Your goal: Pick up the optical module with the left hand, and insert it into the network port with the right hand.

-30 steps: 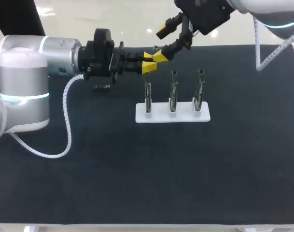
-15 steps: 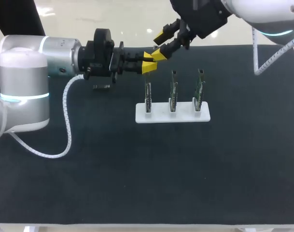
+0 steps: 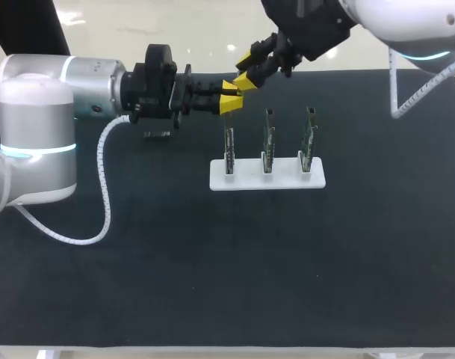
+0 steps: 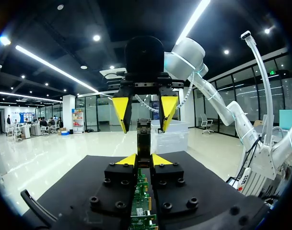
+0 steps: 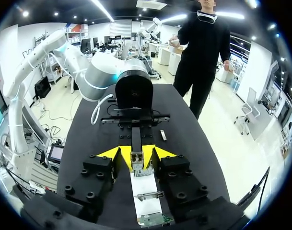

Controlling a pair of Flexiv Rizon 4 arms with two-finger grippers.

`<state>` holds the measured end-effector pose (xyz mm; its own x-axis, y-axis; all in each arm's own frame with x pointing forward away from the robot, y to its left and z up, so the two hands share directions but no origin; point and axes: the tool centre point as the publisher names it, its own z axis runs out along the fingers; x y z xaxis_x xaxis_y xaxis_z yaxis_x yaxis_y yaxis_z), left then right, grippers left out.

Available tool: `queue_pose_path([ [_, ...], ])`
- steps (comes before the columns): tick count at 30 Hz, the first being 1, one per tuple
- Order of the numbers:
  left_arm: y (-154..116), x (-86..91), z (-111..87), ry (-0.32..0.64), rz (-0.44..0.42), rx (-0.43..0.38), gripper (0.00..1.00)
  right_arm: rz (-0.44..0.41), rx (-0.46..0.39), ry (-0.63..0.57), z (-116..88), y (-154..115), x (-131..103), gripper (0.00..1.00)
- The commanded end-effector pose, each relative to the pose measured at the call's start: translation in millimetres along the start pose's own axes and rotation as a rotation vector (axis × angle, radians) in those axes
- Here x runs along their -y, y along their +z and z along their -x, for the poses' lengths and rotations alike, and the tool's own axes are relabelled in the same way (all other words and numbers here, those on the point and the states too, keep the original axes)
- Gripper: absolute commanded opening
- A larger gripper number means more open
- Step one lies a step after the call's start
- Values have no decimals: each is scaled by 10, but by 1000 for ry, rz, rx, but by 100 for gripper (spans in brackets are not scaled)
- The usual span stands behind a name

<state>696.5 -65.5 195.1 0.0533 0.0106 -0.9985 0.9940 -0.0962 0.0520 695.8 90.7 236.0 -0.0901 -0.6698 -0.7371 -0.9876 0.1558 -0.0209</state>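
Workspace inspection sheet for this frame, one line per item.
Surface: black table, no spills seen.
Job's things: module held in the air; three boards upright in a white stand.
Clutter: one small part lying beside the left arm.
Grippers: left gripper shut on the module; right gripper closing, fingers either side of its free end.
Cables: white coiled hoses on both arms, away from the stand.
Surroundings: a person standing by the table, office beyond.
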Motion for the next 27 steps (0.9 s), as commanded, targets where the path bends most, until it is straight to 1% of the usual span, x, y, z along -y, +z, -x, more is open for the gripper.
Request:
queue_pose_path([
  [1, 3, -8, -5, 1, -1, 1, 0, -3, -3, 3, 17, 24, 8, 42],
  [4, 3, -8, -5, 1, -1, 1, 0, -6, -4, 4, 20, 28, 9, 41],
  [5, 3, -8, -5, 1, -1, 1, 0, -6, -5, 4, 22, 29, 9, 39],
  [6, 3, -8, -5, 1, -1, 1, 0, -6, -5, 4, 25, 30, 8, 35],
  [8, 3, -8, -5, 1, -1, 1, 0, -7, -6, 6, 28, 31, 3, 17],
  [9, 3, -8, -5, 1, -1, 1, 0, -7, -6, 6, 29, 30, 0, 11],
  [10, 3, -8, -5, 1, -1, 1, 0, -7, -6, 7, 29, 30, -3, 0],
  [18, 3, -8, -5, 1, -1, 1, 0, -7, -15, 9, 37, 21, -14, 0],
  [19, 3, -8, -5, 1, -1, 1, 58, -7, -15, 9, 36, 21, -15, 0],
  [20, 3, -8, -5, 1, -1, 1, 100, -6, -14, 9, 36, 21, -16, 0],
  [27, 3, -8, -5, 1, -1, 1, 100, -3, -17, 8, 34, 13, -17, 0],
])
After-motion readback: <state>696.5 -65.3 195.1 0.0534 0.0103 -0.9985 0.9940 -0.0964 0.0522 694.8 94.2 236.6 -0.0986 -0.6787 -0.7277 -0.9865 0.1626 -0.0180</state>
